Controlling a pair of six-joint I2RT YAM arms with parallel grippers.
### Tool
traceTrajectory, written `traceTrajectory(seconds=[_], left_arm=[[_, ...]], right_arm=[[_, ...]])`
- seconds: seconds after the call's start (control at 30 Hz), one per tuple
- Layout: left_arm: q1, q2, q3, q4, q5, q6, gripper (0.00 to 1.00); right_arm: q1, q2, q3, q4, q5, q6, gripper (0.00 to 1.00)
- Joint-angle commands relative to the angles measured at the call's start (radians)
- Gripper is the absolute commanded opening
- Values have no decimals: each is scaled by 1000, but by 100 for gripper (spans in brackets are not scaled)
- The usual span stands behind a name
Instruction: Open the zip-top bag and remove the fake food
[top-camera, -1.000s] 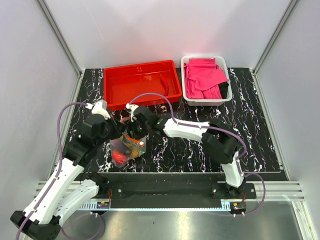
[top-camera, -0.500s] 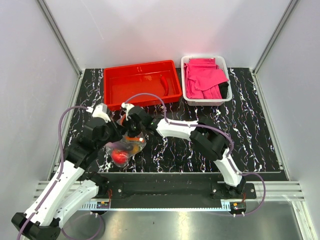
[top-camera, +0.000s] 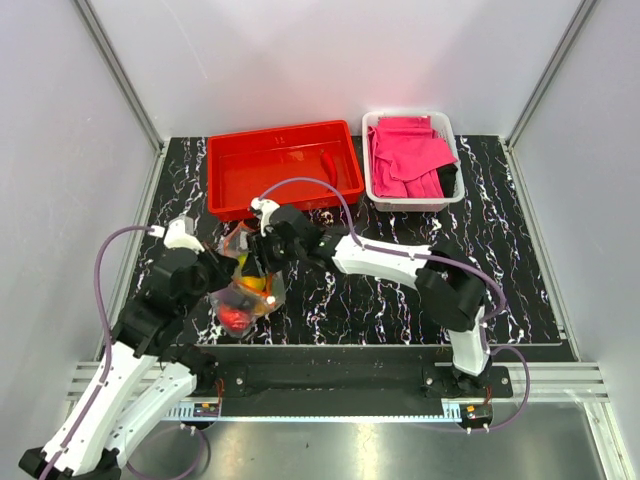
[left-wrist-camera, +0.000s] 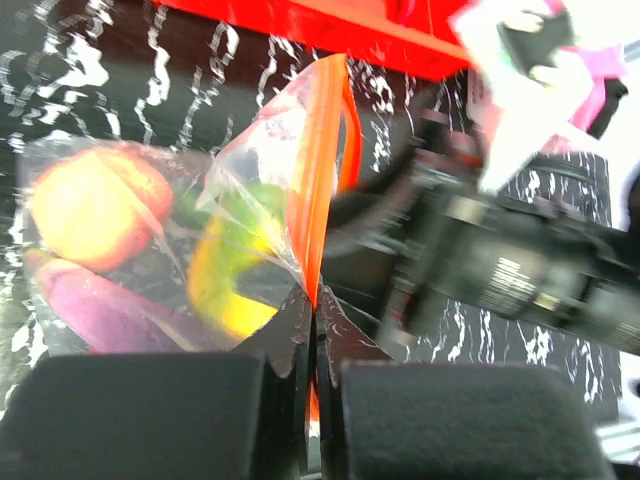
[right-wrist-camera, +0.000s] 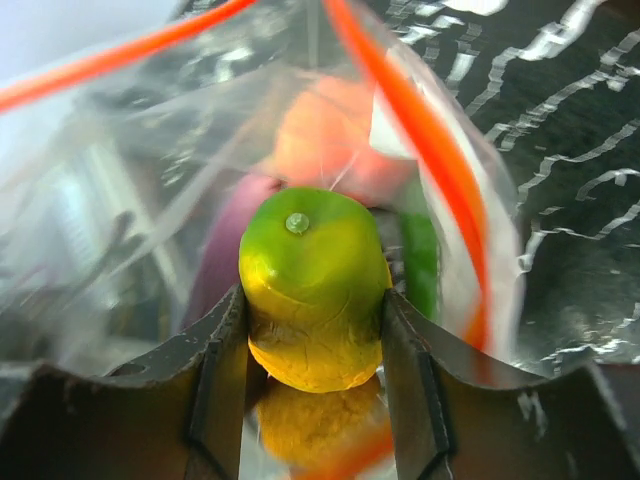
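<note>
The clear zip-top bag (top-camera: 243, 290) with its red-orange zip strip (left-wrist-camera: 320, 190) lies open on the black table, in front of the red tray. My left gripper (left-wrist-camera: 312, 305) is shut on the bag's zip edge. My right gripper (right-wrist-camera: 312, 330) reaches into the bag's mouth and is shut on a green-yellow mango (right-wrist-camera: 312, 285). Inside the bag I see a purple eggplant (left-wrist-camera: 95, 310), an orange-red round fruit (left-wrist-camera: 90, 205), a green chili (right-wrist-camera: 422, 260) and an orange piece (right-wrist-camera: 320, 130). In the top view the right gripper (top-camera: 258, 268) sits at the bag's top.
A red plastic tray (top-camera: 284, 166) stands behind the bag, with one small red item in it. A white bin (top-camera: 440, 122) of pink cloths stands at the back right. The right arm (top-camera: 390, 262) stretches across the table's middle.
The bag has shifted slightly left and towards me with the left gripper. The right gripper has risen a little in the bag's mouth, and the right arm reaches about as far as before.
</note>
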Motion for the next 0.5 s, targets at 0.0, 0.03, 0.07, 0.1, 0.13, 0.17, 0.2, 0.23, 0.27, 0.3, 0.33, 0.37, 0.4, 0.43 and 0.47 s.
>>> traceTrajectory(seconds=[0.0, 0.03, 0.07, 0.1, 0.13, 0.17, 0.2, 0.23, 0.27, 0.3, 0.33, 0.37, 0.4, 0.43, 0.47], left_arm=[[-1, -46, 51, -10, -102, -5, 0], [-1, -53, 55, -13, -105, 0, 0], [-1, -61, 64, -16, -111, 6, 0], [-1, -61, 69, -25, -113, 13, 0], [-1, -56, 70, -30, -105, 17, 0], [-1, -53, 72, -30, -97, 18, 0], [-1, -50, 67, -30, -88, 18, 0], [-1, -47, 63, -28, -81, 15, 0], [-1, -46, 57, -27, -68, 11, 0], [-1, -47, 41, -28, -62, 0, 0], [-1, -52, 32, -27, -54, -5, 0], [-1, -53, 25, -25, -51, -8, 0], [-1, -58, 18, -24, -48, -14, 0], [-1, -65, 8, -22, -45, -16, 0], [-1, -70, 6, -22, -44, -14, 0]], right_arm=[[5, -109, -44, 23, -123, -35, 13], [5, -121, -73, 31, -136, -39, 13], [5, -144, -85, 40, -149, -44, 13], [5, -155, -95, 40, -149, -45, 13], [5, -167, -102, 40, -154, -47, 13], [7, -186, -101, 40, -154, -45, 13], [5, -197, -98, 38, -151, -45, 13], [5, -204, -81, 38, -145, -42, 13], [5, -218, -70, 40, -134, -41, 13], [5, -224, -41, 38, -130, -41, 12], [5, -227, -24, 38, -122, -39, 12], [5, -227, -7, 40, -98, -38, 11], [5, -224, 11, 40, -87, -39, 11], [5, -215, 48, 38, -82, -42, 10], [5, -211, 66, 37, -76, -47, 10]])
